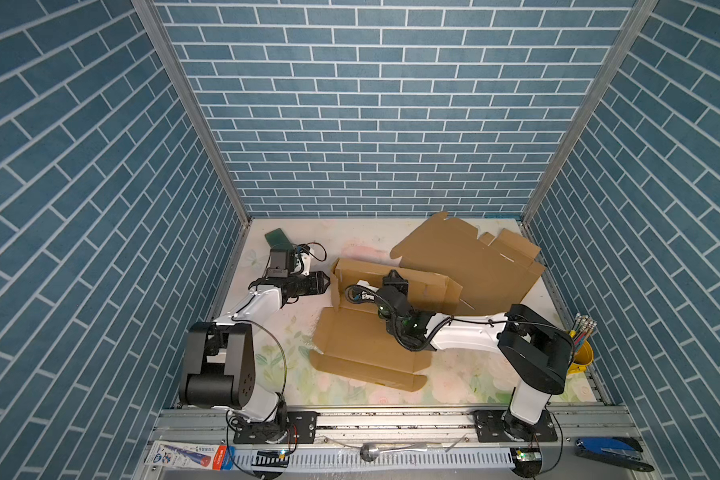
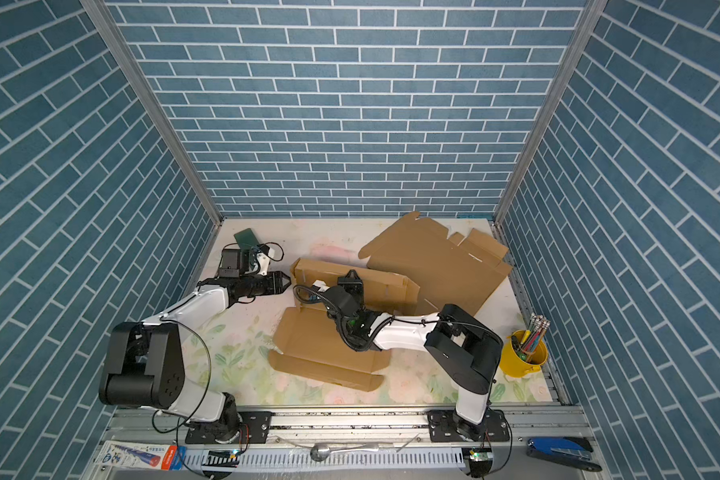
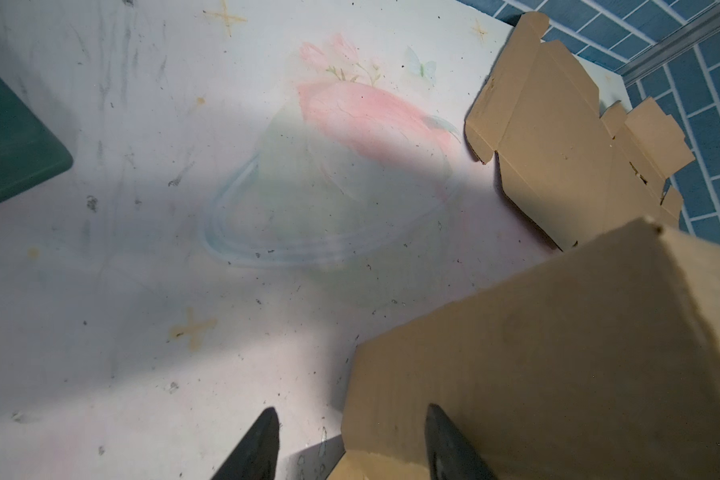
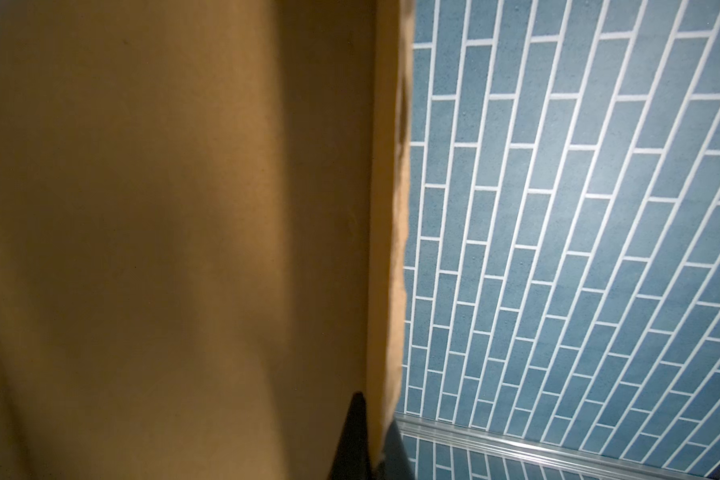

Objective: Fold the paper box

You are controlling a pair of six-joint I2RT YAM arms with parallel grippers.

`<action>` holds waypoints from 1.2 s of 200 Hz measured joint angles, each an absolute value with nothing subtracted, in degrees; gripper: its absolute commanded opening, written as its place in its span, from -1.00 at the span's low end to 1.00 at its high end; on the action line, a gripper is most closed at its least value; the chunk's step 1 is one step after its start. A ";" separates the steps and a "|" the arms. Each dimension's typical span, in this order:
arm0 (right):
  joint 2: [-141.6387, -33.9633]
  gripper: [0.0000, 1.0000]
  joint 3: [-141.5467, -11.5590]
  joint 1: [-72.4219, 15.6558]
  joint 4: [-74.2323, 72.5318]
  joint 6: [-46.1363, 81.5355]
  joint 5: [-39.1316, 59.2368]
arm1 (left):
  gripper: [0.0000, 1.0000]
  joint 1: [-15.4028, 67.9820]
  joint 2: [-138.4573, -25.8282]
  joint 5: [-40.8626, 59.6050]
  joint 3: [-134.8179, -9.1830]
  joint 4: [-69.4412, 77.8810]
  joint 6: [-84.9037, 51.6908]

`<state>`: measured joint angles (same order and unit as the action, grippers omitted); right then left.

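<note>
Paper box lengthwise left-to-right, rear wall raised.

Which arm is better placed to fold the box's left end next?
Probably left. The left gripper, jaws open, sits at that end of the paper box; the right gripper, jaws shut, pinches its raised wall.

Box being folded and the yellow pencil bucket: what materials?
paper box: brown cardboard, probably thin corrugated; matte and uncoated, with thick raw cut edges and crisp crease lines.
yellow pencil bucket: smooth, slightly glossy yellow wall; painted metal or plastic, cannot tell which from here.
</note>
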<state>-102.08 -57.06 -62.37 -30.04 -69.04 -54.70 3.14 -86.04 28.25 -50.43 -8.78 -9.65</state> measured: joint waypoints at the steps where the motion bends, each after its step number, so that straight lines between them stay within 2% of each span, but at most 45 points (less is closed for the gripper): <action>1: -102.08 -1.00 -57.06 -62.37 -30.00 -69.04 -54.70 | 0.18 3.14 -86.00 28.25 -50.41 -8.78 -9.67; 125: -102.08 -1.00 -57.14 -62.30 -28.71 -68.88 -54.17 | 0.22 5.58 -84.55 28.12 -50.72 -18.35 -5.72; 175: -102.08 -1.00 -57.14 -62.17 -28.51 -68.86 -53.98 | 0.21 7.81 -84.55 27.59 -49.28 -9.47 -4.27; 240: -102.08 -1.00 -57.17 -61.82 -27.88 -67.75 -53.98 | 0.03 10.35 -85.34 23.92 -45.95 2.66 -3.60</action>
